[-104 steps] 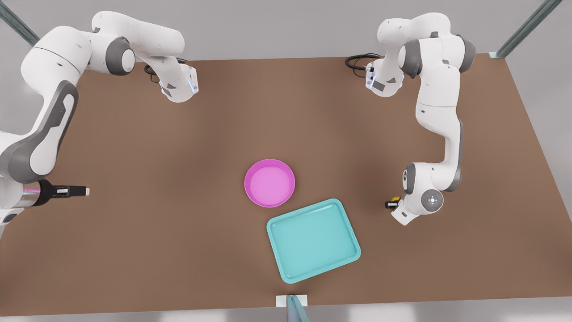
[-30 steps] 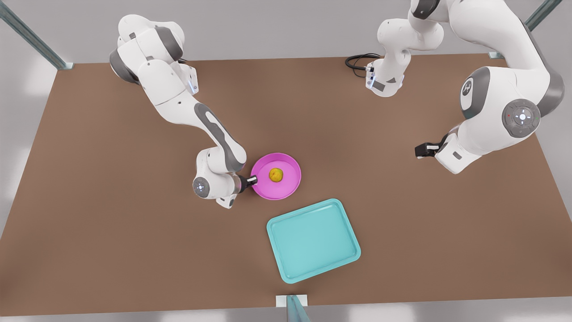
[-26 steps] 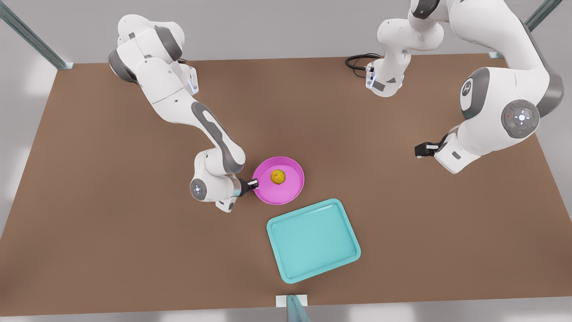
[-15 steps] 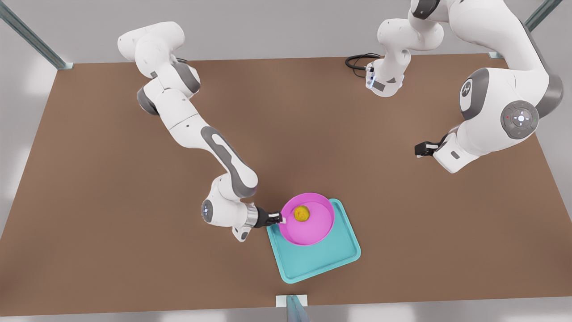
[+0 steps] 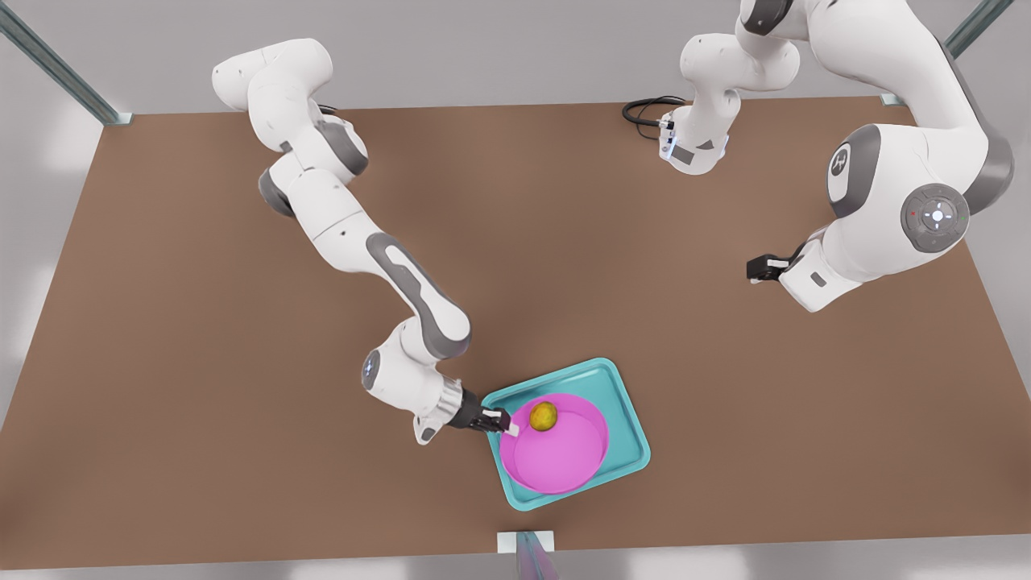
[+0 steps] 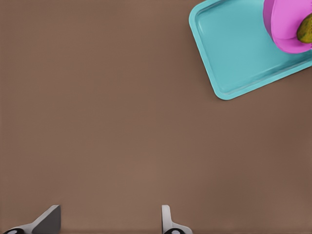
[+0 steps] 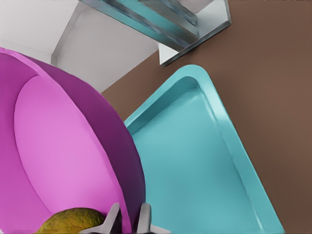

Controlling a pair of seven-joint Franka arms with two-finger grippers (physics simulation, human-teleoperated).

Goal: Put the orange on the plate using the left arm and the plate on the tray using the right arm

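The right gripper (image 5: 506, 424) is seen in the front view at the tray's edge toward the front view's left, clamped on the rim of the pink plate (image 5: 556, 457). In the right wrist view its two pale fingertips (image 7: 113, 219) are pinched close together with the plate's raised wall (image 7: 105, 146) between them. The plate is held over the teal tray (image 5: 624, 419), its outline lying almost wholly within the tray's rim in the front view; whether its underside is touching the tray floor cannot be told. In the right wrist view the plate appears tilted against the tray floor (image 7: 195, 161).

The orange (image 5: 544, 416) is lying inside the plate, close to the gripped side of the rim and just beside the fingertips. Its rough yellow-green skin (image 7: 73, 222) is seen next to them in the right wrist view.

The tray is resting on the brown table (image 5: 201, 362), set at an angle to the table's edges.

The left gripper (image 5: 761, 268) is held above bare table toward the front view's right, well apart from the tray, on the arm that is waiting. In the left wrist view its fingers (image 6: 168, 222) are spread wide with nothing between them, and the tray (image 6: 229, 53), plate (image 6: 285, 22) and orange (image 6: 305, 29) are seen far off.
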